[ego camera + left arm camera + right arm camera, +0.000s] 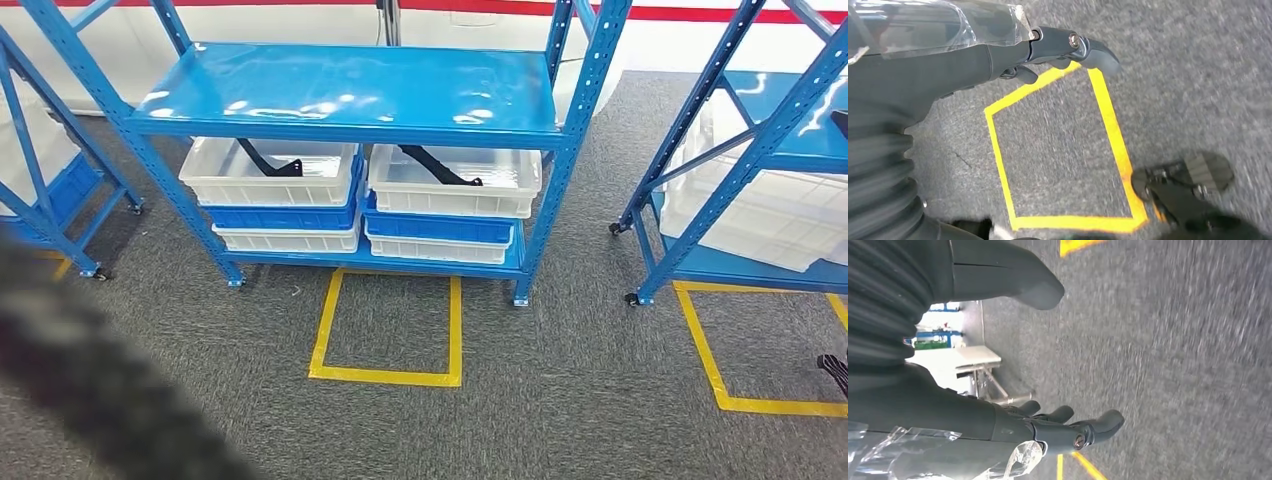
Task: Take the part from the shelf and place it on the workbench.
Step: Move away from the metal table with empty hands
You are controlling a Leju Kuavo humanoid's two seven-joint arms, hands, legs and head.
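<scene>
Black part (270, 162) lying in the white bin (270, 172) on the blue shelf (350, 90) at eleven o'clock, well apart from both hands, left hand (1048, 50) and right hand (1058, 427) loosely spread, holding nothing, over grey carpet (560, 380)

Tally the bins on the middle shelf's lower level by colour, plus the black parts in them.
White bins: 4, two top ones, two bottom ones
Blue bins: 2
Black parts: 2
Total: 8
</scene>
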